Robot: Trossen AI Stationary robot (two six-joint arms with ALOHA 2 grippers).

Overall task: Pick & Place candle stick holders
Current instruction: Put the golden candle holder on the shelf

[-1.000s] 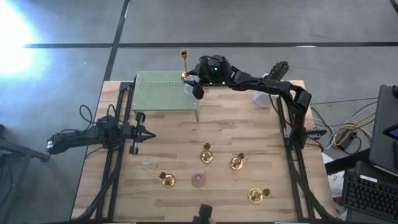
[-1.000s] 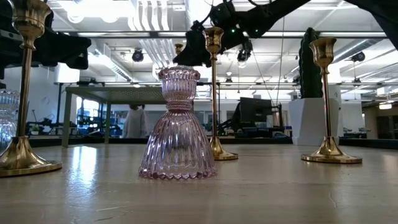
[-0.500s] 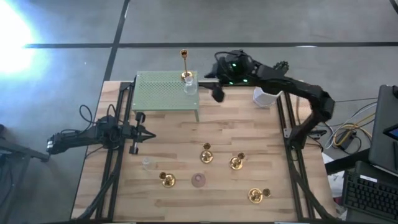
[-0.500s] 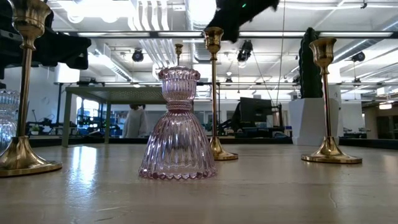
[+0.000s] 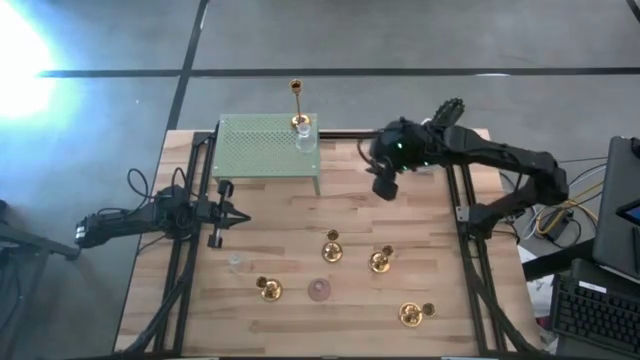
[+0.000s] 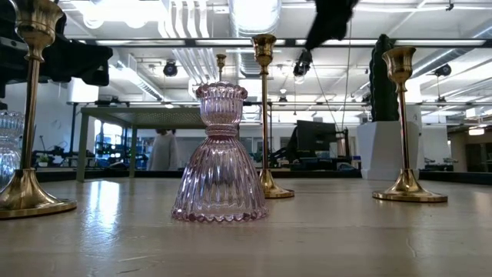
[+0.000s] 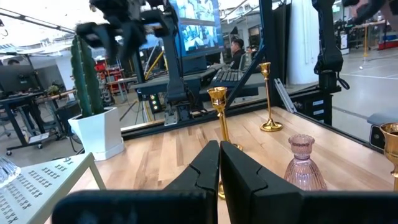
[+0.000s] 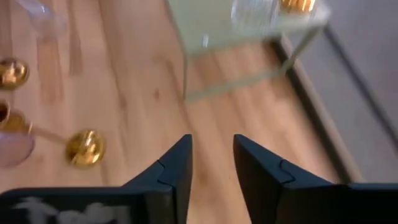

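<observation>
The right tool [image 5: 384,186] hovers empty above the worktop [image 5: 280,215], fingers a narrow gap apart, just beside the green perforated stand [image 5: 266,148]. A tall brass holder [image 5: 298,108] and a clear glass holder [image 5: 305,139] sit on the stand's far corner. The left tool [image 5: 228,214], closed and empty, waits near the stand's other side.

A green perforated stand [image 5: 266,147] is set at the far side of a wooden table [image 5: 300,215]. A cactus in a white pot [image 7: 93,109] is placed near the far right corner.
</observation>
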